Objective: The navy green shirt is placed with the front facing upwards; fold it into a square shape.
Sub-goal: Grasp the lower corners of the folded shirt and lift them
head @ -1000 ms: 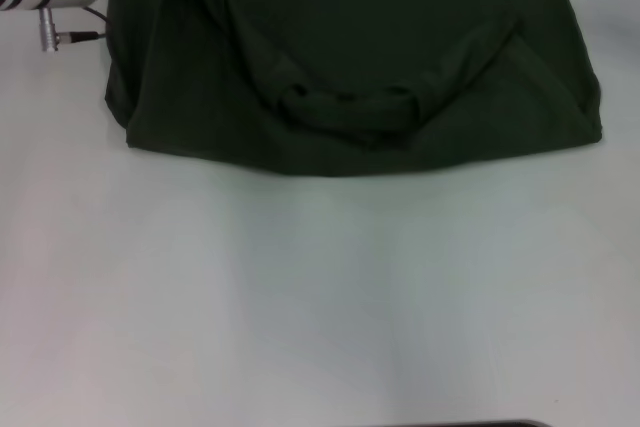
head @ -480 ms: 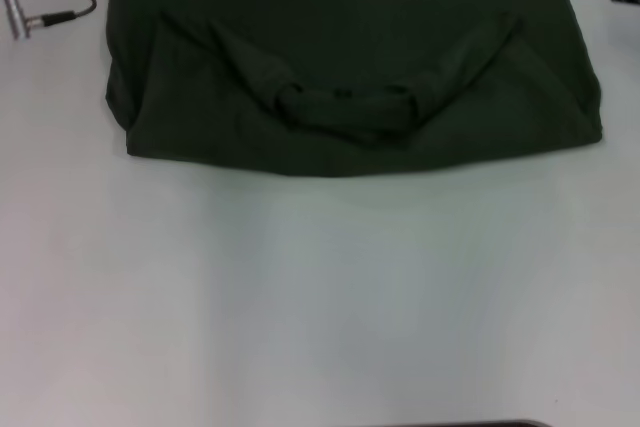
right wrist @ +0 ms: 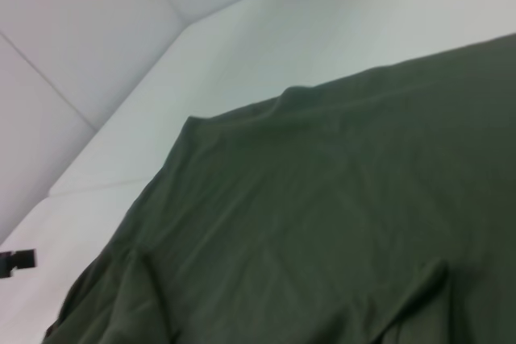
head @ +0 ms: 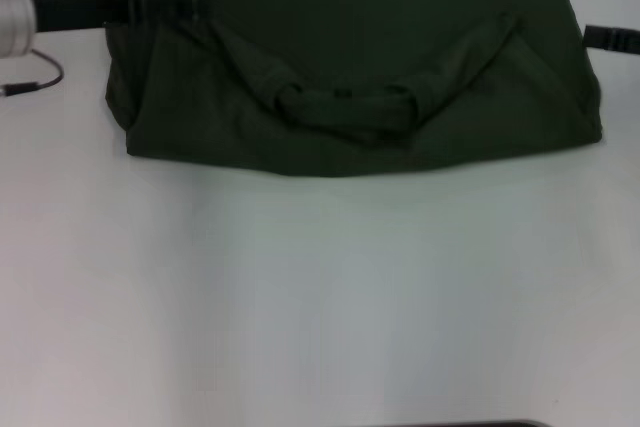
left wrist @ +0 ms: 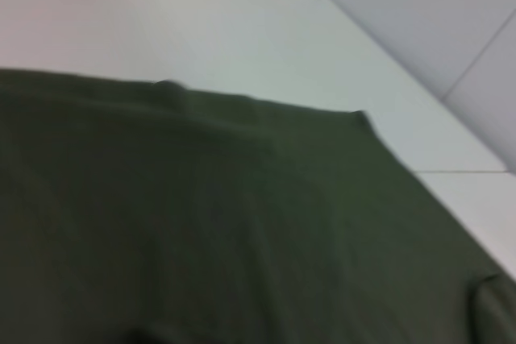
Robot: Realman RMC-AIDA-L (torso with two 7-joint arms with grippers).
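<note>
The navy green shirt [head: 340, 57] lies flat at the far side of the white table [head: 320, 287]. Both of its sides are folded inward, and the sleeves slant down to the round collar [head: 345, 107], near the front edge. No lettering shows. My left gripper [head: 195, 7] reaches in from the left, over the shirt's left edge, level with the sleeve fold. My right gripper [head: 600, 39] sits just off the shirt's right edge, apart from the cloth. The shirt's green cloth [left wrist: 226, 223] fills the lower part of the left wrist view, and the same cloth [right wrist: 322, 223] fills the lower part of the right wrist view.
A black cable [head: 35, 79] hangs from my left wrist [head: 12, 27] above the table. Bare white tabletop stretches from the shirt toward me. Pale wall panels stand beyond the table's far edge.
My left gripper went up and left, almost out of sight, then came back lower over the shirt's left edge. My right gripper drew back to the right and nearer. The shirt stayed put.
</note>
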